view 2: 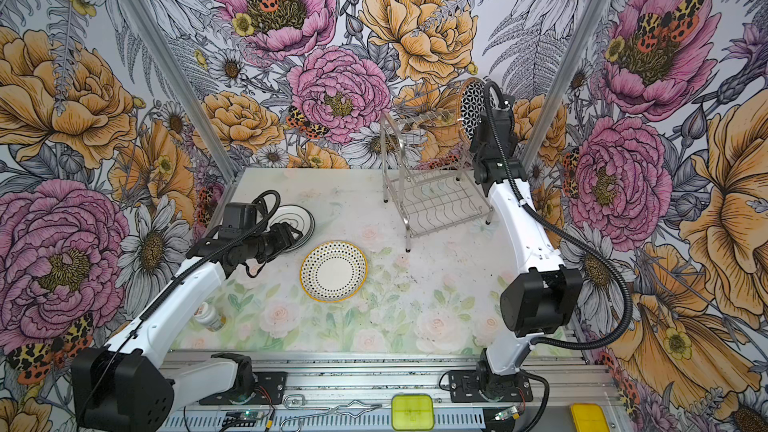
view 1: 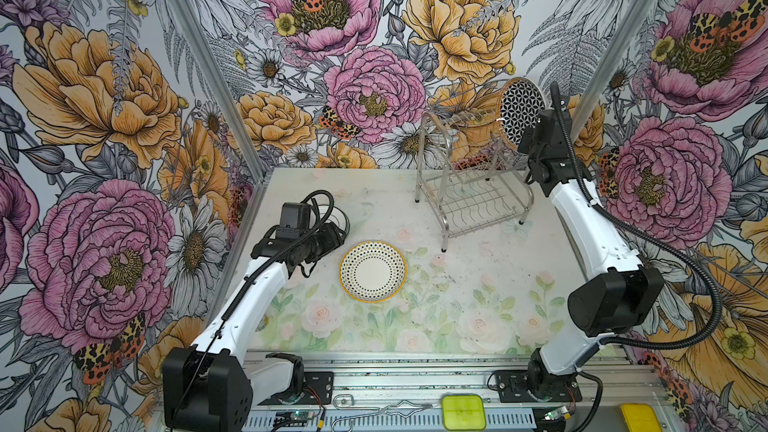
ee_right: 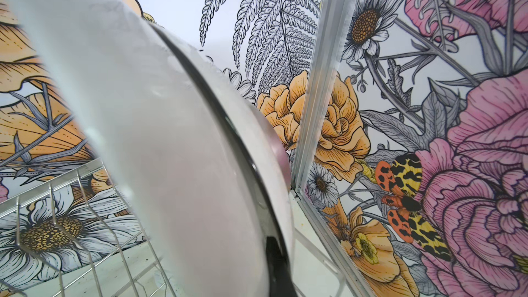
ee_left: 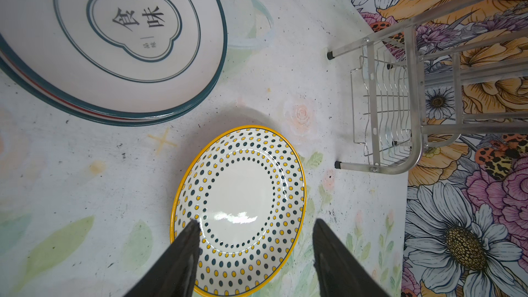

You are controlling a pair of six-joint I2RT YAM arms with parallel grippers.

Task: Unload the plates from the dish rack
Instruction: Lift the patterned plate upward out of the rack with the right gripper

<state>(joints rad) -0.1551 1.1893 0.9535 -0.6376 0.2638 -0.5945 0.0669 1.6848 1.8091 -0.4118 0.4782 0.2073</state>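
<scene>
My right gripper [view 1: 528, 135] is shut on the rim of a black-lattice plate [view 1: 521, 112], held on edge over the right end of the dish rack [view 1: 478, 206]. In the right wrist view that plate's pale back [ee_right: 143, 138] fills the picture, with one dark finger [ee_right: 276, 267] against it. The rack's shelves show no other plates. A dotted yellow-rimmed plate [view 1: 372, 271] lies flat on the table. My left gripper [ee_left: 257, 224] hovers part open by its back-left edge, holding nothing. A stack of plates with black characters [ee_left: 128, 38] lies beside it at the far left.
Flowered walls close in the table on three sides, and the rack stands near the back right corner. A small bottle [view 2: 210, 317] lies under the left arm. A green box [view 1: 463, 411] and a wire hook [view 1: 374, 411] sit on the front rail.
</scene>
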